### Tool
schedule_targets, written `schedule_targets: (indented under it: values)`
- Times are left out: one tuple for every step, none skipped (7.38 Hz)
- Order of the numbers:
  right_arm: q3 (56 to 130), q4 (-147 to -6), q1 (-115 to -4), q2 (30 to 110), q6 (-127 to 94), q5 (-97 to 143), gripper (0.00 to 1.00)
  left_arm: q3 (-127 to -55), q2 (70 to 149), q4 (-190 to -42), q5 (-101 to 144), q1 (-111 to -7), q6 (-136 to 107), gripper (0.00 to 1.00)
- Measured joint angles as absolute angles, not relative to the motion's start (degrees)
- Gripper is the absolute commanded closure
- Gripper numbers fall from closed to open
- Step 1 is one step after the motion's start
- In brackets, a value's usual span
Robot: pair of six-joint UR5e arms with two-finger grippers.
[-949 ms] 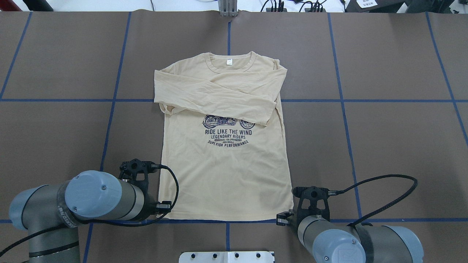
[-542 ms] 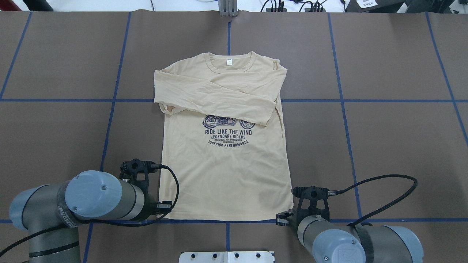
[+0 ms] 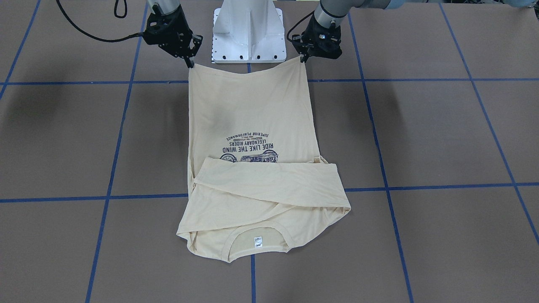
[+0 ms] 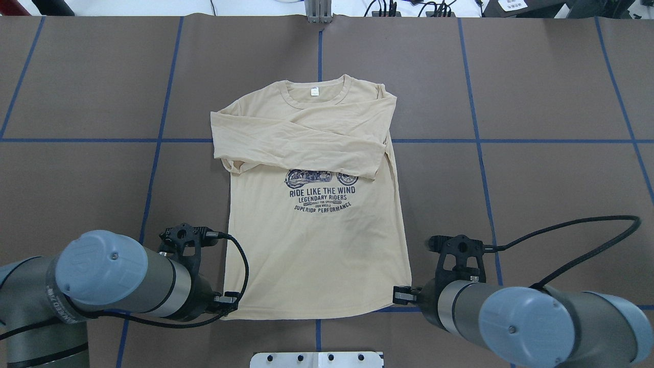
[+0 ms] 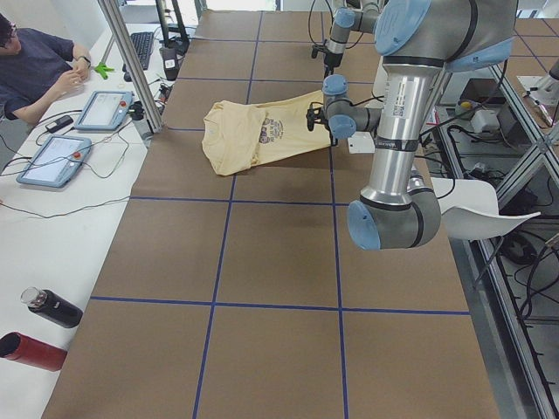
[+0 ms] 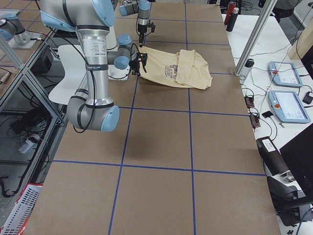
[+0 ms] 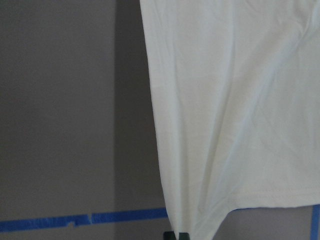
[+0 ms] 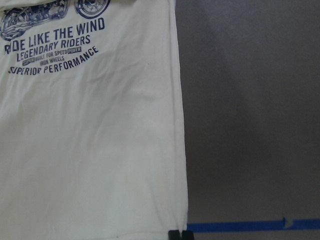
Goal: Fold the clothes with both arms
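Observation:
The cream-yellow long-sleeved T-shirt (image 4: 317, 245) lies print side up in the middle of the table, both sleeves folded across its chest and the collar at the far end. It also shows in the front view (image 3: 252, 113). My left gripper (image 4: 227, 301) is shut on the left hem corner, also seen in the front view (image 3: 304, 59). My right gripper (image 4: 403, 295) is shut on the right hem corner, also seen in the front view (image 3: 190, 64). The hem end hangs a little above the table between them. Both wrist views show the fabric (image 7: 235, 100) (image 8: 90, 150) running up from the fingertips.
The white pedestal base (image 4: 317, 359) stands just behind the hem. Blue tape lines (image 4: 153, 140) grid the brown table. An operator (image 5: 35, 70), tablets (image 5: 52, 161) and bottles (image 5: 48, 310) are at the far side bench.
Both arms have risen with the hem corners, lifting the near end of the shirt off the table. The print and the collar have shifted slightly.

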State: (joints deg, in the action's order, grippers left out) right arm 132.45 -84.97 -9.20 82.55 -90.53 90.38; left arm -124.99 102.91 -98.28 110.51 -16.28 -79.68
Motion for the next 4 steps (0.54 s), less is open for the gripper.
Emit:
schedule_targets:
  values:
    - [138.3, -89.0, -9.3, 83.4, -90.5, 94.4, 1.0, -128.8, 102.4, -96.4, 111.5, -16.3, -79.6, 1.0]
    - [144.0, -93.4, -8.5, 83.6, -90.6, 97.3, 1.0, -133.5, 101.8, -94.0, 113.1, -16.0, -79.6, 1.0]
    - [147.5, -96.4, -7.8, 83.6, -90.6, 98.6, 1.0, -137.2, 101.6, -91.5, 114.8, -15.7, -79.7, 1.0]
    - [147.9, -97.8, -8.4, 83.3, -90.6, 98.9, 1.0, -138.6, 102.0, -89.0, 115.5, -15.4, -79.8, 1.0]
